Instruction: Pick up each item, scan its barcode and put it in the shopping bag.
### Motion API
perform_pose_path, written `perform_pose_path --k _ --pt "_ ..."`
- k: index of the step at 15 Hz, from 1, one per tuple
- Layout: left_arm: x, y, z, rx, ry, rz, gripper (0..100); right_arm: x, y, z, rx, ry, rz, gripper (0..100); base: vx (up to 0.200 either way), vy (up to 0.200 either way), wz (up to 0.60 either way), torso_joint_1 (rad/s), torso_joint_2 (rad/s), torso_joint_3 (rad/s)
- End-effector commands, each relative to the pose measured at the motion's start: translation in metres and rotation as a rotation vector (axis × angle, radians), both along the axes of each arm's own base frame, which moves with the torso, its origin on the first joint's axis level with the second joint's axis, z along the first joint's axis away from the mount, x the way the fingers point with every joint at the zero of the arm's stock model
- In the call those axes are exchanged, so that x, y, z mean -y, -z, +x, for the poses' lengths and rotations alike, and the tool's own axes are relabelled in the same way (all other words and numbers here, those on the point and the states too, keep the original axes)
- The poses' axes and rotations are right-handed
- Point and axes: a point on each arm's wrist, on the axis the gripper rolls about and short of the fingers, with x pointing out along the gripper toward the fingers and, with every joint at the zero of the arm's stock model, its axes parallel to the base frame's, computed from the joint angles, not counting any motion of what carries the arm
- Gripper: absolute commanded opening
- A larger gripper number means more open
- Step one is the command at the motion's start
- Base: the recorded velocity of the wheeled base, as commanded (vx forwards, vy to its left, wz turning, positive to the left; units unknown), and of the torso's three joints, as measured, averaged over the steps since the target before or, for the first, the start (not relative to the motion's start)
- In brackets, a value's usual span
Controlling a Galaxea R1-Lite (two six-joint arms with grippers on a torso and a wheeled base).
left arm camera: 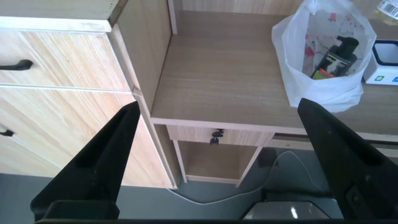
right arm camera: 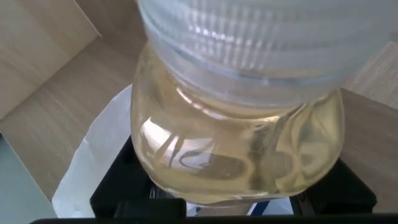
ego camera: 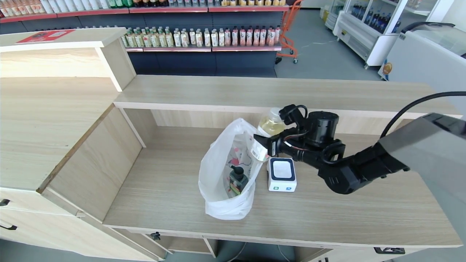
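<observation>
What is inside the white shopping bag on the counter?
A dark pump bottle is inside the shopping bag. The bag's white walls cover its bottom, so anything else there cannot be seen.

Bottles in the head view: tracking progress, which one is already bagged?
The dark pump bottle, standing inside the shopping bag. The clear bottle of yellowish liquid is held in the right gripper.

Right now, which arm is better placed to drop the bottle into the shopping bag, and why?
Right. The right gripper holds the bottle beside the shopping bag, near the scanner. The left gripper is open and empty, out in front of the counter.
</observation>
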Motion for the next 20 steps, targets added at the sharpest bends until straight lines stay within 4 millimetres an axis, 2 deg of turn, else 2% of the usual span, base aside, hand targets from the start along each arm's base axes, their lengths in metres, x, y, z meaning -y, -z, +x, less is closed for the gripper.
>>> perform_pose_path --k 1,8,12,17,18,20 --pt "0.0 0.0 0.0 -0.001 -0.001 0.0 100 -0.022 0.043 0.025 0.004 -0.025 -0.073 0 0.0 0.0 0.0 0.0 0.0 0.0" --pt "0.0 0.0 0.0 -0.001 -0.001 0.0 100 -0.04 0.071 0.061 0.06 -0.024 -0.061 0 0.0 0.0 0.0 0.0 0.0 0.0" --pt "0.0 0.0 0.0 0.001 -0.001 0.0 100 -0.043 0.096 0.066 0.066 -0.026 -0.1 0 0.0 0.0 0.0 0.0 0.0 0.0" --pt "0.0 0.0 0.0 -0.001 -0.001 0.0 100 -0.045 0.108 0.069 0.069 -0.029 -0.099 0 0.0 0.0 0.0 0.0 0.0 0.0" --pt "0.0 0.0 0.0 -0.001 -0.001 0.0 100 -0.046 0.109 0.068 0.068 -0.031 -0.099 100 0.0 0.0 0.0 0.0 0.0 0.0" --pt "0.0 0.0 0.0 0.001 -0.001 0.0 100 -0.044 0.107 0.067 0.067 -0.03 -0.081 100 0.0 0.0 0.0 0.0 0.0 0.0"
